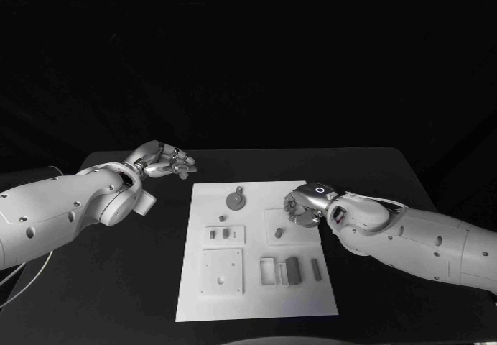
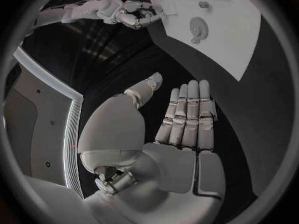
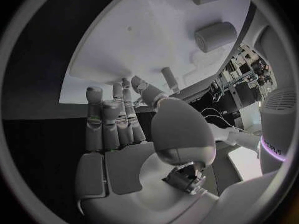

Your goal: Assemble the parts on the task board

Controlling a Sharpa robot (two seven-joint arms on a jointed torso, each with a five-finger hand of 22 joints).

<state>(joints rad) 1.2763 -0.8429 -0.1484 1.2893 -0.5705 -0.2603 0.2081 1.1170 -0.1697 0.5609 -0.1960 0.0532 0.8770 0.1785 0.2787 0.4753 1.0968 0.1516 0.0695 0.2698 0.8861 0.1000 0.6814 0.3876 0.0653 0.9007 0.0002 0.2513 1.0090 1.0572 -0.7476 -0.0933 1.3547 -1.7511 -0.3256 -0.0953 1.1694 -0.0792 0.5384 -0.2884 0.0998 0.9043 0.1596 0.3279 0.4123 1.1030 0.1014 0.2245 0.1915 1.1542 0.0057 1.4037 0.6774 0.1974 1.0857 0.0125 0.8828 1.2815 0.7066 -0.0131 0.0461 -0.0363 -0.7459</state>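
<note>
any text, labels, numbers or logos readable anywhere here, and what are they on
None can be read.
task board: plain white, no print visible.
Parts such as the round spiral piece: no markings visible.
left hand and right hand: no legible lettering.
Equipment at the right wrist view's rim: too small and blurred to read.
</note>
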